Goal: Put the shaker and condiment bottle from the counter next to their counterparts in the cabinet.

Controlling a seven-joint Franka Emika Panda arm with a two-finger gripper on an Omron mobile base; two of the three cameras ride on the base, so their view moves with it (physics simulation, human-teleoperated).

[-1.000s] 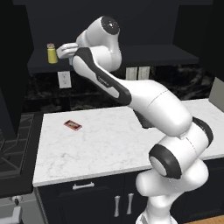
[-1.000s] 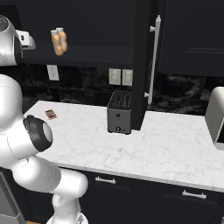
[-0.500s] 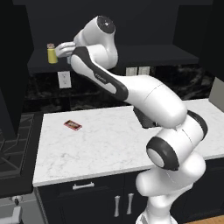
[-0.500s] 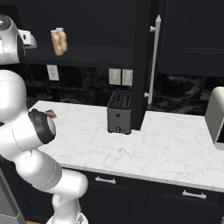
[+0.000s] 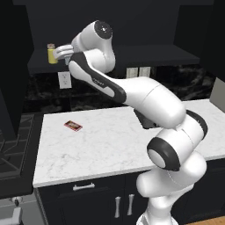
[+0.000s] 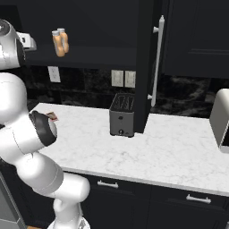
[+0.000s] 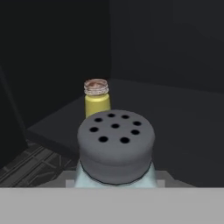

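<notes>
Hand view | pincer (image 7: 114,186) clamps translucent shaker (image 7: 116,151), perforated grey cap

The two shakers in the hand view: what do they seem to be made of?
The near pale blue-grey shaker: translucent body, probably plastic or glass; matte grey cap with round holes, likely plastic. The yellow shaker behind it: opaque, smooth yellow body, perhaps plastic; its brownish cap looks ribbed and slightly shiny, possibly metal.

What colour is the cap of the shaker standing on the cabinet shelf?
Brownish, on the yellow shaker; the hand view shows it best.
</notes>
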